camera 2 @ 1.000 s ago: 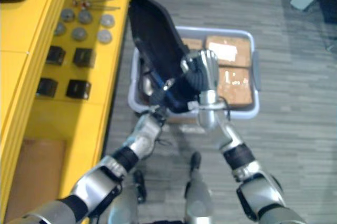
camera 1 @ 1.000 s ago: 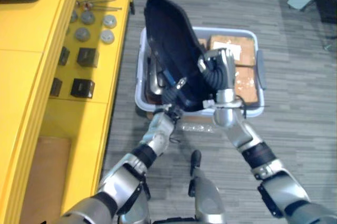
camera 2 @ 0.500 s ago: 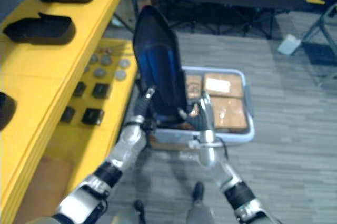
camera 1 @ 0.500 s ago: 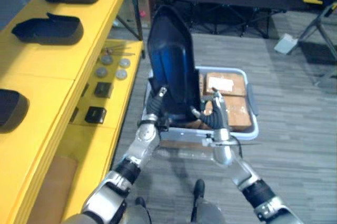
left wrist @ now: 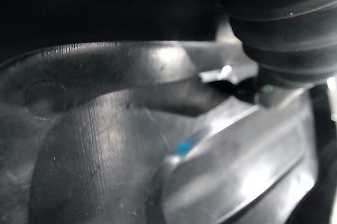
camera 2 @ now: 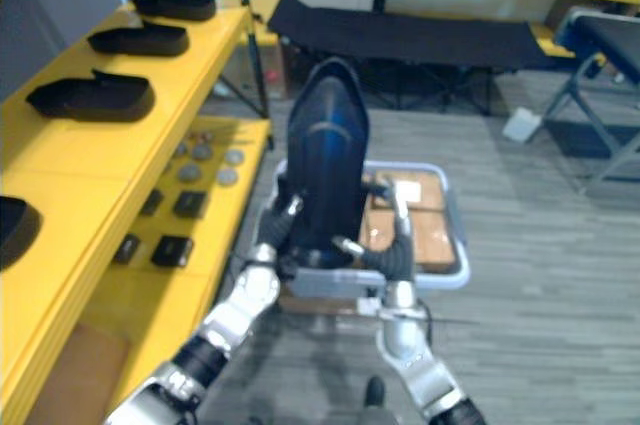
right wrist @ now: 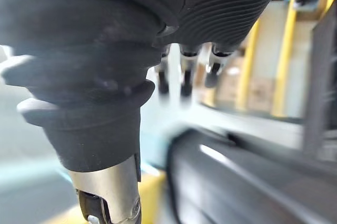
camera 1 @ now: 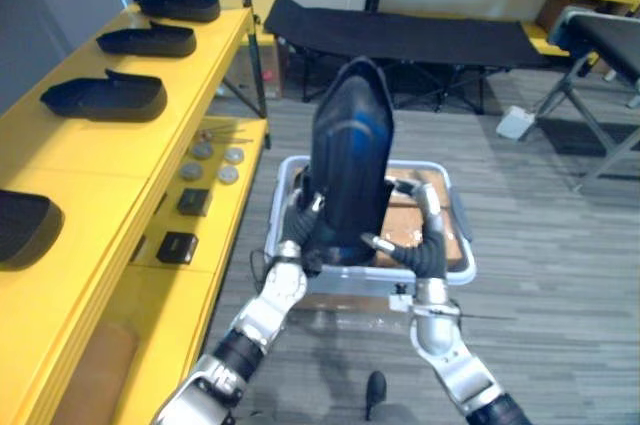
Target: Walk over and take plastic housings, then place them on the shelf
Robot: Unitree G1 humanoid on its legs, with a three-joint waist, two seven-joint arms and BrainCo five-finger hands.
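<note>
Load: black plastic housing upright between left hand and right hand, over grey bin
Grip: right fingers straight, pressing; left gripping housing edge
Risk: edge hold; housing may slip turning to yellow shelf

Just beyond the left hand and right hand, a pale bin sits on the grey plank floor, with brown cardboard boxes inside. Out past the left hand are 6 round metal discs and 4 small black boxes. Far beyond is a black cot.
</note>
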